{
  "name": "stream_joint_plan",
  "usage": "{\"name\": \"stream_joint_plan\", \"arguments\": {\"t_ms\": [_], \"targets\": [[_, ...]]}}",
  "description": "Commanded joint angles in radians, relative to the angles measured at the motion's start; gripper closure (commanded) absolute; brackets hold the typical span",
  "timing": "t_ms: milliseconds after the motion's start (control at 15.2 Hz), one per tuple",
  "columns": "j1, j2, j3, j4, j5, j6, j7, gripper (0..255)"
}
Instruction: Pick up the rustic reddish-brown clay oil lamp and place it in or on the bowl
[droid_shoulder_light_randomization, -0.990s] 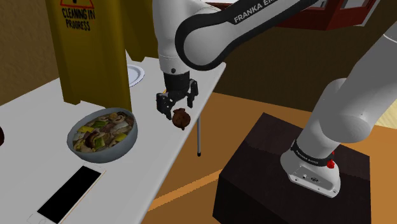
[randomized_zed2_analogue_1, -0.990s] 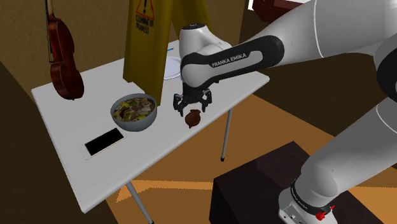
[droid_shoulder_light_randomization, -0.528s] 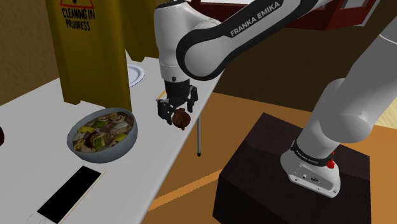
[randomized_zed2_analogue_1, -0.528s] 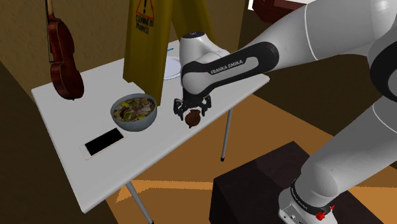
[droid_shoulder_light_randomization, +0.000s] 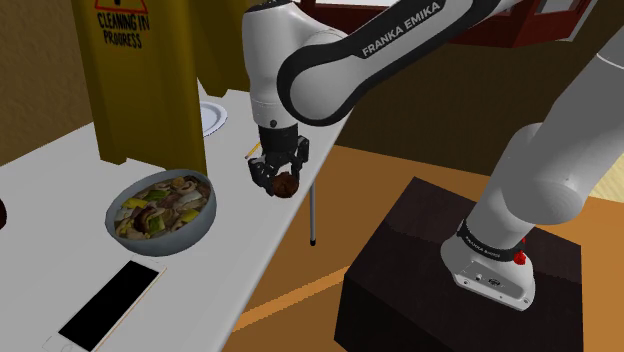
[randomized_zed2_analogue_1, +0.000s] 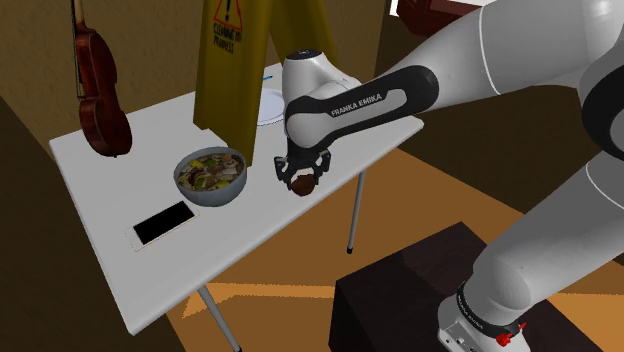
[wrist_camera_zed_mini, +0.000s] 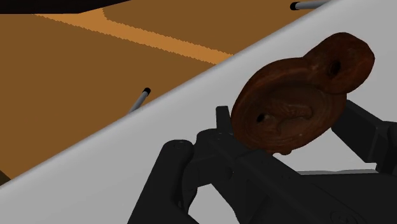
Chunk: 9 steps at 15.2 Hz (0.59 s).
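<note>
Pinching the reddish-brown clay lamp (droid_shoulder_light_randomization: 289, 185) in its closed-in gripper (droid_shoulder_light_randomization: 279, 180), at the white table's (droid_shoulder_light_randomization: 240, 240) edge, shoulder view's right of the bowl (droid_shoulder_light_randomization: 160, 210), arm (droid_shoulder_light_randomization: 400, 35) lettered FRANKA EMIKA, yellow sign (droid_shoulder_light_randomization: 130, 70) reading CLEANING IN PROGRESS.

sign (droid_shoulder_light_randomization: 130, 80): top cut off by the shoulder view's upper edge | plate (droid_shoulder_light_randomization: 213, 117): partly behind the sign | phone (droid_shoulder_light_randomization: 105, 305): near corner off the bottom edge | violin (randomized_zed2_analogue_1: 98, 95): neck cut off at the second exterior view's top | oil lamp (wrist_camera_zed_mini: 289, 108): sides covered by the gripper (droid_shoulder_light_randomization: 281, 184); whether it rests on the table (droid_shoulder_light_randomization: 245, 235) cannot be told
</note>
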<state>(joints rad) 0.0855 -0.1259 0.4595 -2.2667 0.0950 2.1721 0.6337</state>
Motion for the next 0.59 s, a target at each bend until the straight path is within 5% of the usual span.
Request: {"name": "stream_joint_plan", "arguments": {"t_ms": [0, 528], "targets": [[0.000, 0.002, 0.000, -0.001, 0.000, 0.001, 0.000, 255], [0.001, -0.017, -0.003, 0.022, 0.007, -0.040, -0.005, 255]]}}
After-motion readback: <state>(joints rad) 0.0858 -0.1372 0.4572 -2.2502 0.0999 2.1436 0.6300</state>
